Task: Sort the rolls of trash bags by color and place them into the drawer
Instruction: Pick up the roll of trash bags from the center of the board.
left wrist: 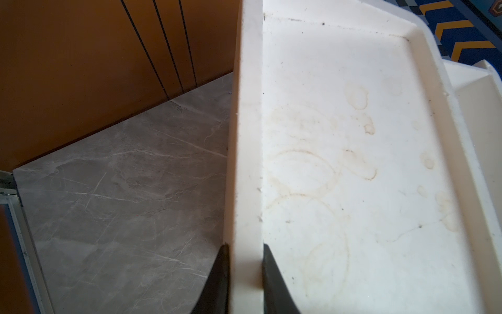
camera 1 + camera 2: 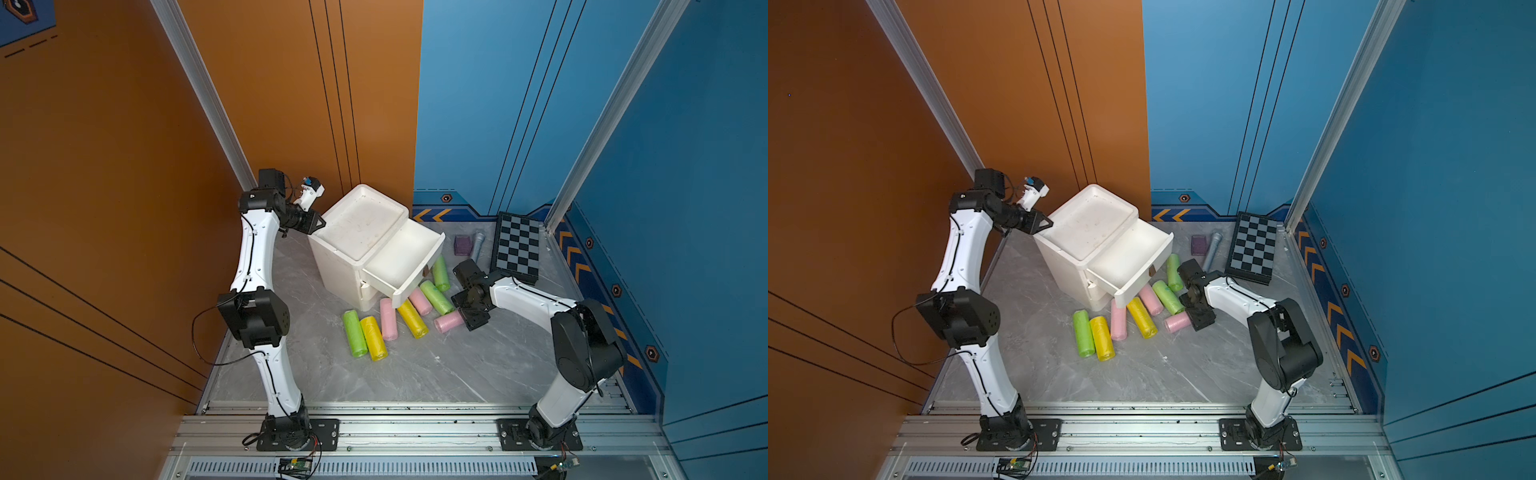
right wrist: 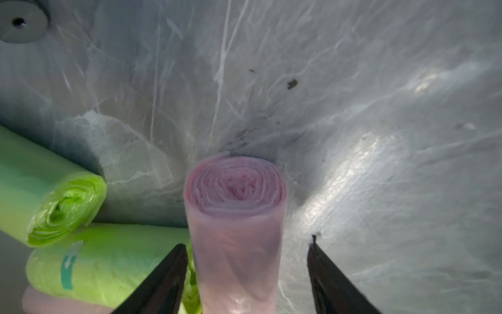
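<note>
Several rolls of trash bags lie on the grey floor below the open, empty white drawer point(image 2: 401, 257): green point(image 2: 355, 334), yellow point(image 2: 374, 338) and pink point(image 2: 389, 320) ones among them. My right gripper point(image 3: 247, 240) is open and straddles the end of a pink roll point(image 3: 236, 195), also seen in a top view point(image 2: 449, 322). One finger sits close against the roll, and the other stands clear of it with floor showing between. Two green rolls point(image 3: 54, 206) lie beside it. My left gripper point(image 1: 245, 246) is shut on the raised rim point(image 1: 248, 163) of the white cabinet top point(image 2: 361, 224).
A folded chessboard point(image 2: 517, 247) leans at the back right corner. A purple cube point(image 2: 462, 245) and a slim grey tube point(image 2: 478, 245) lie beside it. The pulled-out drawer front overhangs several rolls. Walls close in on both sides.
</note>
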### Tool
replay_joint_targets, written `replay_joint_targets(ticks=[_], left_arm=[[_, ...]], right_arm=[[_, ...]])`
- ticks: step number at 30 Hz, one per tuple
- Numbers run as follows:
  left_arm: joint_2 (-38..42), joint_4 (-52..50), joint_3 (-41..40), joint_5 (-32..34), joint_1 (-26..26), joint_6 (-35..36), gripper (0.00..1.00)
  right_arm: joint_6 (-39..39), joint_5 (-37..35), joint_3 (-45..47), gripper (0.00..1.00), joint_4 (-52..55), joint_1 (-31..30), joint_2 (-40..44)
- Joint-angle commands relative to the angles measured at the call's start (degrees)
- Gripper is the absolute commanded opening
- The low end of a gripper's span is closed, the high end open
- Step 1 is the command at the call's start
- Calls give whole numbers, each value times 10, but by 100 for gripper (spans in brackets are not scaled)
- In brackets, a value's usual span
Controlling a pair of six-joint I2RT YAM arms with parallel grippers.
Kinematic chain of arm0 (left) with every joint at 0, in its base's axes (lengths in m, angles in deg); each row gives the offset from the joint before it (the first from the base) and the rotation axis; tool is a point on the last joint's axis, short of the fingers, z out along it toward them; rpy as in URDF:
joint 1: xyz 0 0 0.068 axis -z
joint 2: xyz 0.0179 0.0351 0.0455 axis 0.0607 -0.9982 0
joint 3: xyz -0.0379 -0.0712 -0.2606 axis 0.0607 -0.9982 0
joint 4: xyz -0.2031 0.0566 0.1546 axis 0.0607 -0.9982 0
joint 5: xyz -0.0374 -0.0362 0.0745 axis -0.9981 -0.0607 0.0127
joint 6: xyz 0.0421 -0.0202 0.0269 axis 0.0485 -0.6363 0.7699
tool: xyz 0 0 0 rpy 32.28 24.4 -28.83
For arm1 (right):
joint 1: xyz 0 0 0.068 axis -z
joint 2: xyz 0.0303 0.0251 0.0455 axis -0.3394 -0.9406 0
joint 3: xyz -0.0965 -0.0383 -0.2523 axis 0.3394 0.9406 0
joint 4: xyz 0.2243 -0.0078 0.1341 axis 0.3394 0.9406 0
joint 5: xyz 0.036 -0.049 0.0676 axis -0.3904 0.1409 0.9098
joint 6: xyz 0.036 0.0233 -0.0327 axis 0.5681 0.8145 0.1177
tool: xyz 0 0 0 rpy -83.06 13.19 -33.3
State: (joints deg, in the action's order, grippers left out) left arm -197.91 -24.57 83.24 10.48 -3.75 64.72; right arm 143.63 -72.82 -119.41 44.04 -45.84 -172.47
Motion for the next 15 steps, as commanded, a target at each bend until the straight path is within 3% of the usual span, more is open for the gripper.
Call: replay_joint_targets(ticks=[1, 5, 9, 13, 15], left_arm=[[-11, -10, 6, -32, -17, -29, 0], [-17, -10, 15, -39, -17, -32, 0], [-18, -10, 17, -39, -17, -35, 0], [-16, -10, 13, -39, -16, -38, 0], [-15, -10, 12, -40, -16, -42, 0]], right_arm=[[12, 1, -11, 65, 3, -5, -12], [20, -4, 7, 51, -5, -3, -7], [18, -12, 22, 18, -13, 3, 6], [9, -9, 36, 21, -22, 10, 8], [4, -2, 44, 11, -31, 14, 4]])
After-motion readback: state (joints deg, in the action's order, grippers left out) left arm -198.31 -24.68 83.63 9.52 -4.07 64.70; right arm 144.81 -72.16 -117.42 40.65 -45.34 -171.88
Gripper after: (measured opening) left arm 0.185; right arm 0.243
